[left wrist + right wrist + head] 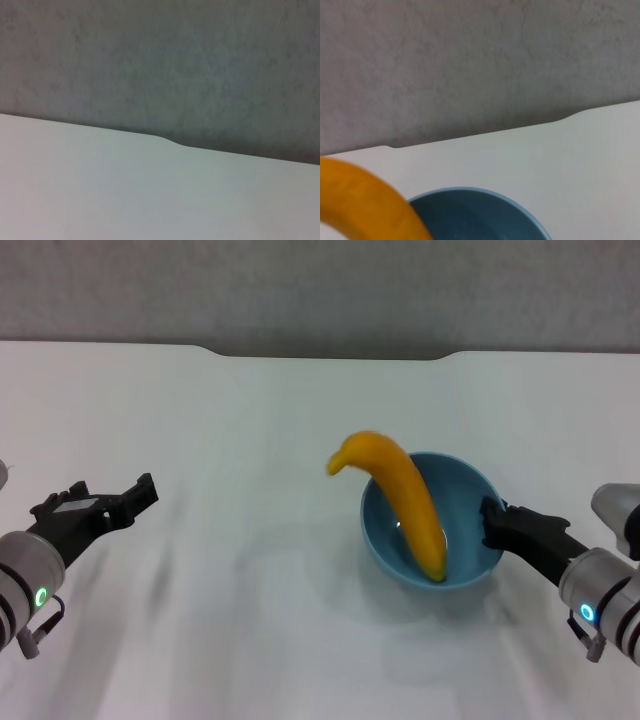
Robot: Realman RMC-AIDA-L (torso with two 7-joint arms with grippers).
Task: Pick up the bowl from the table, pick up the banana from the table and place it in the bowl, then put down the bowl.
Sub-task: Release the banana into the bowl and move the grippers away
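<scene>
Head view first: the round, glossy light-blue bowl is seen a bit right of the middle of the wide plain white worktop, and the curved yellow-orange banana is already lying in it. One end is down inside the bowl at about 6 o'clock of the rim, while the other end sticks out over the rim at roughly 10 o'clock. So the banana step looks done, judging from how things lie.

The right pincer is pressed up against the bowl's rim at 3 o'clock, and it appears to be clamped on that rim, with one dark finger seen at the edge. A soft shadow is cast under the bowl, but whether it's a touch off the worktop or already set down can't really be told. What's left, as far as can be judged, is just getting the bowl set down properly and letting go of it.

The left pincer is parked well away at 9 o'clock, fingers spread, nothing held.

From the right wrist view only the bowl's rim and a chunk of banana are caught, with the notched far edge of the worktop behind. Nothing but bare worktop and a grey wall is shown by the left wrist view.
</scene>
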